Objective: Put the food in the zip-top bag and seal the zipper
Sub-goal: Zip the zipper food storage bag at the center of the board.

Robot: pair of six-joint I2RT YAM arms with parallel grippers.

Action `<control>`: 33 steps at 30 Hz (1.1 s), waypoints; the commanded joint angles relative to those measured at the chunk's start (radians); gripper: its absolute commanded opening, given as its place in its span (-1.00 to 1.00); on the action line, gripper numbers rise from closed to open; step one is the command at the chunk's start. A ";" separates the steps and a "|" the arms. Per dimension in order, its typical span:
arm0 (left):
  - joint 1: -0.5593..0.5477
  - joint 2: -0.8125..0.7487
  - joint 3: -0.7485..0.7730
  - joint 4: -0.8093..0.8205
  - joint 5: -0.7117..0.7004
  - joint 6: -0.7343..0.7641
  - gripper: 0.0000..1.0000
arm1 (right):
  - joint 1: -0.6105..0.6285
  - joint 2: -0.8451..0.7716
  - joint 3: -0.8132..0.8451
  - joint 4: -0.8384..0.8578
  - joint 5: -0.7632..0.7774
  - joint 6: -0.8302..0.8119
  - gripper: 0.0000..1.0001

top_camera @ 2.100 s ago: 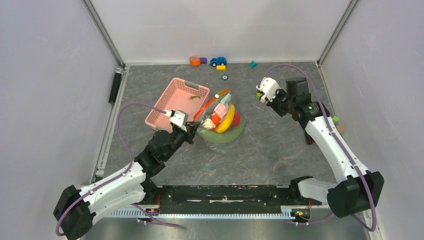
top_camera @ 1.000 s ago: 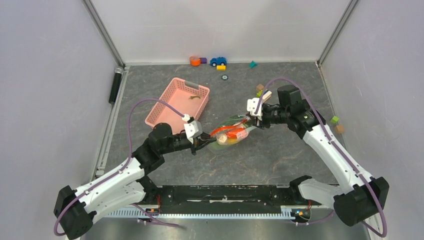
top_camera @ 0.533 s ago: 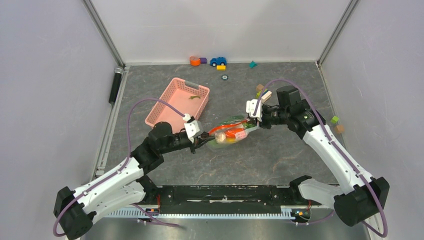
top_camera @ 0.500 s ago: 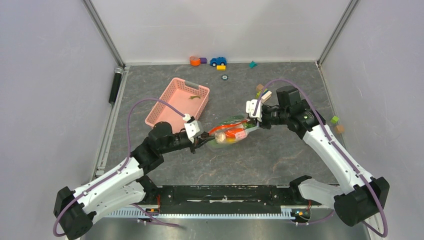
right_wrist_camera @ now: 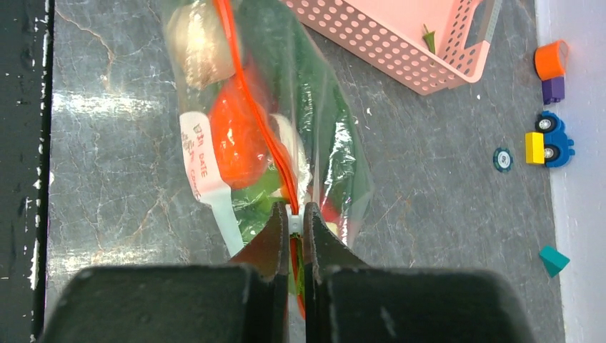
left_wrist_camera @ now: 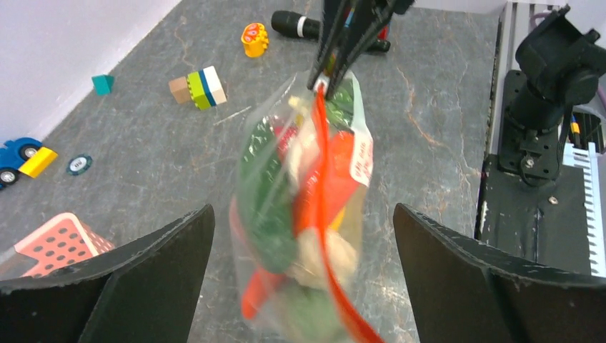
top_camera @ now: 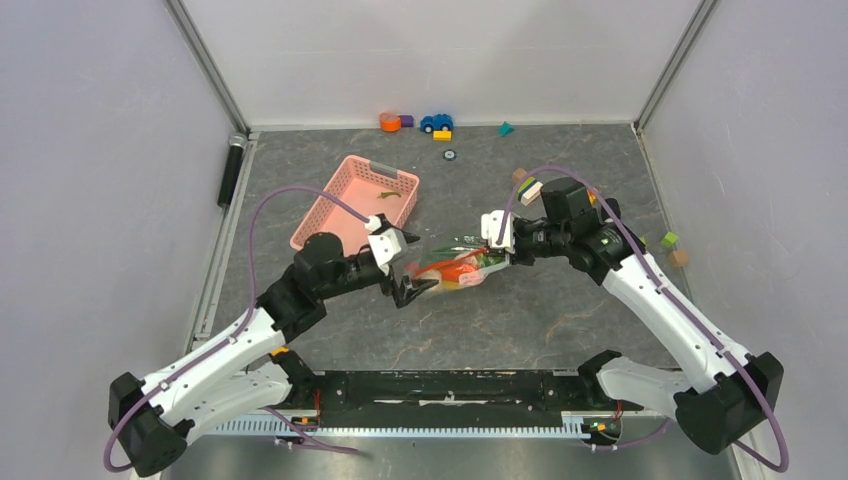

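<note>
Clear plastic zip-top bag (top_camera: 458, 268) stuffed with toy produce (left_wrist_camera: 300, 214) lies on grey stone-look counter (top_camera: 520, 320) between two arms. Right gripper (right_wrist_camera: 294, 227) pinches small white slider on orange-red zipper strip (left_wrist_camera: 319, 179), apparently to seal. Left gripper (left_wrist_camera: 300, 286) spread wide, straddling bag, gripping nothing. One bag, one pink lattice basket (top_camera: 355, 200), one blue toy car (top_camera: 436, 122).

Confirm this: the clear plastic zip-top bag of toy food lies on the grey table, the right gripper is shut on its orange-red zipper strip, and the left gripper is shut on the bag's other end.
One thing is wrong: the left gripper is open, not shut on the clear plastic zip-top bag. The left wrist view shows its jaws spread wide on either side of the bag. The rest holds: the right gripper is shut on the orange-red zipper strip.
</note>
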 commanded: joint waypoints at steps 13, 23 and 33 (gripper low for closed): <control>-0.097 0.360 0.339 -0.185 0.065 0.107 0.99 | 0.063 -0.055 0.058 0.064 0.058 0.098 -1.00; -0.194 0.504 0.368 -0.216 -0.197 0.082 -0.94 | 0.071 -0.087 0.028 0.063 0.103 0.059 -1.00; -0.196 0.367 0.176 -0.081 -0.287 0.038 -0.96 | 0.066 0.004 0.083 0.008 0.692 0.094 -1.00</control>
